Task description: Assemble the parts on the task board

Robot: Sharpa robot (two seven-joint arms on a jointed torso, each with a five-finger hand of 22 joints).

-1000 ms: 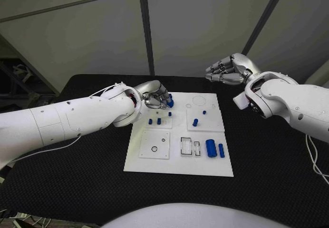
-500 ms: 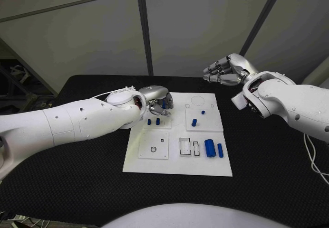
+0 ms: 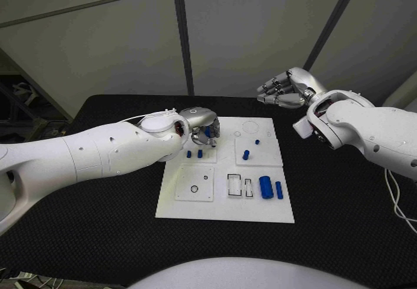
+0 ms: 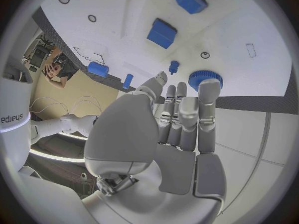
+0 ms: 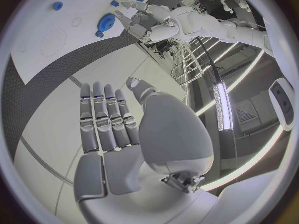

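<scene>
Starting at the near end of the task board (image 3: 226, 208): two blue cylinders (image 3: 266, 187) lie loose beside the rectangular slots, untouched. Mid-board there's a pair of small blue pegs (image 3: 194, 154) standing up and a couple more (image 3: 247, 155) on the right-hand plate. Easy to bump if an arm sweeps low over them.

Further back, the left hand (image 3: 203, 128) is down over the far left corner of the board, right by a blue gear (image 4: 205, 78). From its wrist camera the fingers (image 4: 184, 117) are bent unevenly with gaps between them, tips next to the gear, nothing pinched that I can see. I'd guess it's nudging or seating the gear. The risk here: the curled fingers don't have the gear pinched, so the gear could skid off its spot or tilt, or the whole board could shift.

Farthest away, the right hand (image 3: 285, 88) hovers up past the board's far right corner, fingers loosely curled, holding nothing. It isn't steadying the board, so that slide is a real possibility.
</scene>
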